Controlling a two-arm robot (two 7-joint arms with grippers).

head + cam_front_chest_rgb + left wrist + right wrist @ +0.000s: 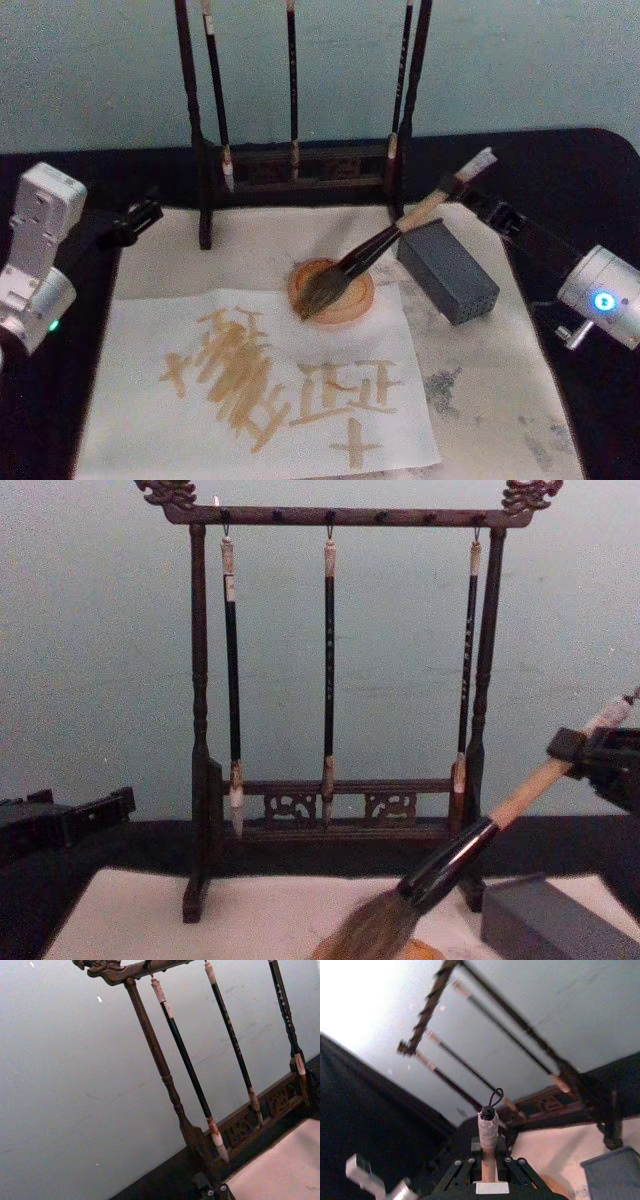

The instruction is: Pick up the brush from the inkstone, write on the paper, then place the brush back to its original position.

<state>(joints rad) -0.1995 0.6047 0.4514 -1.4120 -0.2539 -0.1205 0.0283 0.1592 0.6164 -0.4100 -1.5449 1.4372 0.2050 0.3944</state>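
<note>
Cream paper (140, 330) near you carries strokes; beyond it the brush (385, 240) has bristles down above the inkstone (365, 300), handle slanting up far-right into your R hand (470, 188), clenched near its whitish end. L hand (140, 217) parked far left.

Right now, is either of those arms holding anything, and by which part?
Yes. The right gripper clamps the brush high on its pale handle, just below the whitish end; the bristles hang above the inkstone. The left gripper holds nothing.
</note>
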